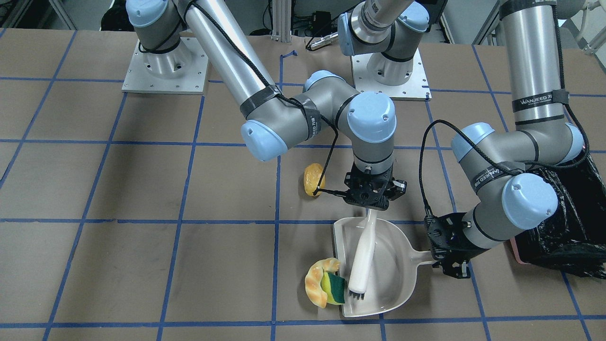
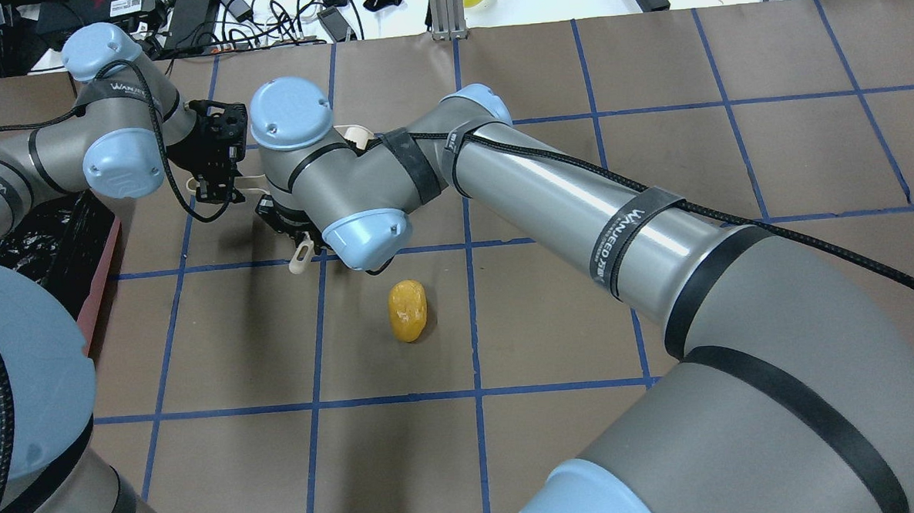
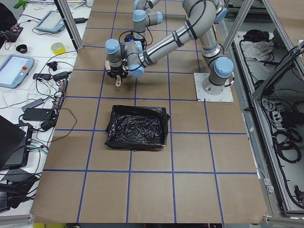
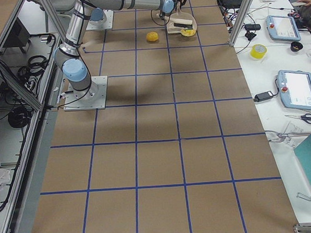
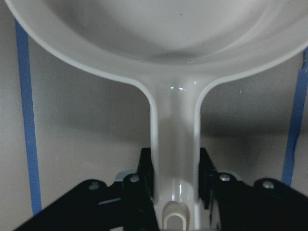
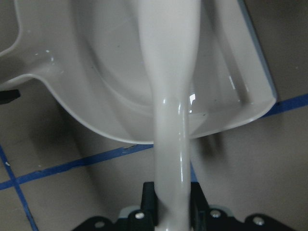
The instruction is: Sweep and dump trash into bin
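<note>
My right gripper (image 6: 172, 204) is clamped tight on the thin end of the white brush (image 1: 364, 251), both fingers pressed against its handle. The brush's long axis runs away from my base, tilted a little toward my right, with the bristles at the far end. It lies over the hollow of the dustpan (image 1: 393, 284), and the bristles sit just inside the open edge at the pan's far corner. My left gripper (image 5: 175, 180) is closed on the dustpan's handle, one finger on each side of the narrow stem. That handle points toward my left, so the pan's straight open mouth faces my right. The sponge (image 1: 334, 289) lies right at that mouth, just beside the bristles; I cannot tell whether it touches the lip. It is tucked into the inner curve of the croissant (image 1: 314, 285), touching it. The croissant's long axis runs roughly toward and away from me, parallel to the pan's mouth, and its curve opens toward the pan. The potato (image 2: 408, 310) sits alone on the brown table (image 1: 142, 189), nearer my base than the pan and just to the right of my right gripper. Its long axis also points toward and away from me. The bin (image 3: 137, 127) stands off to my left, its black liner clear of my left arm.
</note>
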Robot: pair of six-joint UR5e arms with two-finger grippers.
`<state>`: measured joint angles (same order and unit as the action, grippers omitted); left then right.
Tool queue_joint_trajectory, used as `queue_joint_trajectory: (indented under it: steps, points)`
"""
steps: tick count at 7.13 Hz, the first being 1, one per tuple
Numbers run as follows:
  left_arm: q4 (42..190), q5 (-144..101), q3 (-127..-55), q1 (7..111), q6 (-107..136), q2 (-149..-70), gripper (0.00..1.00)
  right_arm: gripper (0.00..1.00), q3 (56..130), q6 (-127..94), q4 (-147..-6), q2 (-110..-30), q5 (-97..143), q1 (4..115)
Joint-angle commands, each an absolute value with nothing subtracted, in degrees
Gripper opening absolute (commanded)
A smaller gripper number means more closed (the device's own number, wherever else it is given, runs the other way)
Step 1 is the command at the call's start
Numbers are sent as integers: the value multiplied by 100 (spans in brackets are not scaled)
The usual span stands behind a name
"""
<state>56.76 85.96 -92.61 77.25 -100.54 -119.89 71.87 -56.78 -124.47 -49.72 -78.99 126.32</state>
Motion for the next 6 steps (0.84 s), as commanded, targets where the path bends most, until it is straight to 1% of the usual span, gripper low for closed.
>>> queue_joint_trajectory:
  steps: [1,2,5,6]
  points:
    - [5669,8596,-9264,7726,-10055,-11988,0,0,6944,-5740,-12088,-5097,-7900,12736]
    - [5669,8604,-9264,7726,-10055,-11988,0,0,7013,-5704,-11824,-5298,-7980,12666]
    - [5678,8596,-9264,7726,-10055,-11988,0,0,7049,-5047,-11243,-5370,-8866,12377]
    - [5678,8604,-9264,7726,-10055,-11988,0,0,7058,-5045,-11285,-5379,-8868,12279]
